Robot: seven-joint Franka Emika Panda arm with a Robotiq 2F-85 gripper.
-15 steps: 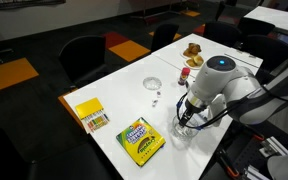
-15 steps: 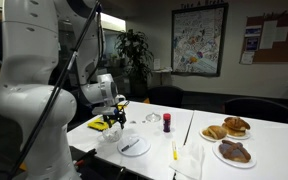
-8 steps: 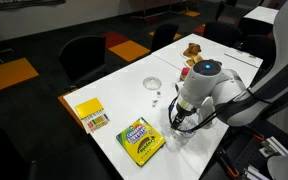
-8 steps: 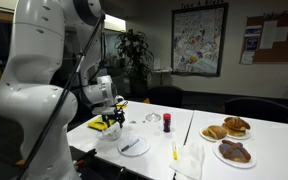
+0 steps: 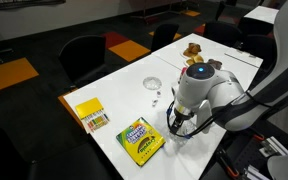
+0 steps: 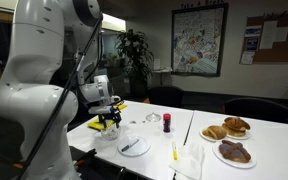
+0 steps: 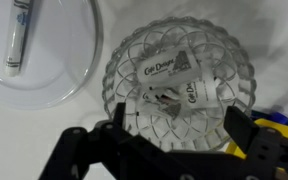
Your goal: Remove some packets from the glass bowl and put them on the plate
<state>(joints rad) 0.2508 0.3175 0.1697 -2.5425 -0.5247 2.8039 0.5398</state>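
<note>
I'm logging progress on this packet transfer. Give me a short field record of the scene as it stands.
gripper: the gripper is open and hovers over the glass bowl, fingers spread wide
glass bowl: the glass bowl holds at least two printed packets
plate: the plate sits beside the bowl, with one slim marker lying on it
nearby: crayon box next to the bowl
held: nothing between the fingers
progress: no packet on the plate, some left in the bowl
</note>
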